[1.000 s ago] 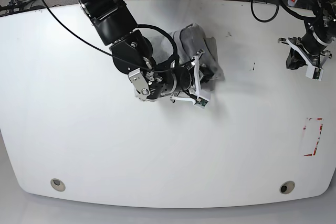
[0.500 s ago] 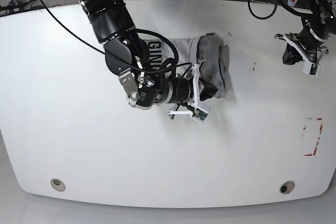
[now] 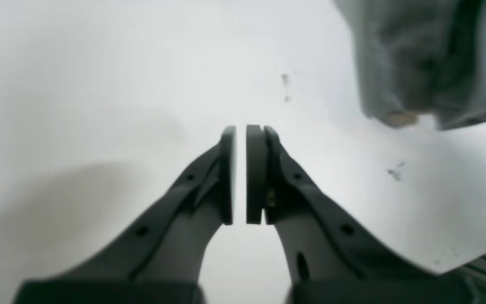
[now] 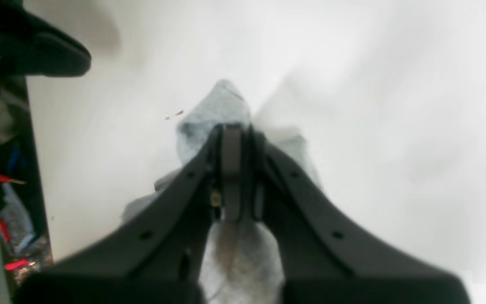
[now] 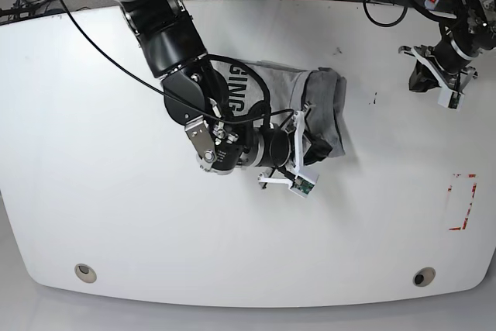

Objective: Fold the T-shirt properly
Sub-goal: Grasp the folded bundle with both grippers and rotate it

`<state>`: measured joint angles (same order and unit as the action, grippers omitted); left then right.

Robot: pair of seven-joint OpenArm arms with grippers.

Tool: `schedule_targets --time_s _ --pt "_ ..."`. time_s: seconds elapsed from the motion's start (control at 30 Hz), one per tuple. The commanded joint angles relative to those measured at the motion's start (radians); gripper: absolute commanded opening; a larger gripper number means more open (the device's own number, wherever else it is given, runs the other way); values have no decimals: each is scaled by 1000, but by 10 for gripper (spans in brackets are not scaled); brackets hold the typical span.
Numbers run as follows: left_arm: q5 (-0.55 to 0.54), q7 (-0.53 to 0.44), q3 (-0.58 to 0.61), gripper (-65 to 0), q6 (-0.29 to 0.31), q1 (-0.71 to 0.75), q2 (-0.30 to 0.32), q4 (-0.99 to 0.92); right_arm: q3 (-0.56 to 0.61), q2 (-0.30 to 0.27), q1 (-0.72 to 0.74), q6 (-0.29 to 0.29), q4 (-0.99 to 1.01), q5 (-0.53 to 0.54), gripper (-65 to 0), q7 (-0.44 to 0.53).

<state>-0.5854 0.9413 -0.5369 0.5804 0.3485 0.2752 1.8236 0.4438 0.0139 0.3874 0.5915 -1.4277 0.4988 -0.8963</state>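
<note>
The light grey T-shirt [image 5: 291, 102] lies bunched at the table's middle, with black letters [image 5: 236, 94] showing on its left part. My right gripper [image 5: 316, 149] is at the shirt's right front edge, shut on a fold of it. In the right wrist view the gripper [image 4: 232, 131] pinches the grey T-shirt cloth [image 4: 226, 101]. My left gripper [image 5: 421, 81] is far to the right near the table's back edge, away from the shirt. In the left wrist view it [image 3: 240, 131] is shut with nothing between the pads, and the T-shirt [image 3: 416, 63] lies at the upper right.
The white table [image 5: 116, 215] has a red tape mark [image 5: 463, 201] at the right and two round holes [image 5: 85, 272] [image 5: 423, 277] near the front. Cables lie behind the back edge. The table's edge [image 3: 458, 266] shows close to the left gripper.
My right gripper has moved right and toward the front, pulling the shirt with it; the shirt has spread wider and its letters have come into view. The left gripper has shifted slightly toward the back.
</note>
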Motion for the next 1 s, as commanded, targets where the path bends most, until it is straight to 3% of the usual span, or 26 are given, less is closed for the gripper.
schedule_targets --time_s 0.0,0.03,0.13,0.23,0.37,0.5,0.7,0.83,0.97 --pt "-12 -23 10 -628 3 -2 17 21 -1 24 57 5 89 25 -650 87" --pt "-12 -23 18 -628 3 -2 17 21 -1 25 68 5 120 30 -642 108" --pt "-12 -23 42 -628 3 8 17 23 -1 37 80 5 181 24 -523 151" --pt "-14 -25 76 -626 3 21 17 23 -1 34 91 3 202 24 -336 191" --pt "-14 -25 113 -626 3 21 19 23 -38 13 83 3 186 39 -162 194" --pt "-14 -25 166 -626 3 21 19 64 -101 -30 14 3 84 64 -147 176" --pt "-18 -25 285 -626 3 10 17 160 -190 -117 -126 5 -149 68 -149 39" --pt "-20 -25 389 -626 3 -13 16 176 -254 -168 -232 5 -258 68 -151 27" --pt "-17 -25 478 -626 3 -50 16 173 -302 -202 -270 6 -276 60 -238 27"
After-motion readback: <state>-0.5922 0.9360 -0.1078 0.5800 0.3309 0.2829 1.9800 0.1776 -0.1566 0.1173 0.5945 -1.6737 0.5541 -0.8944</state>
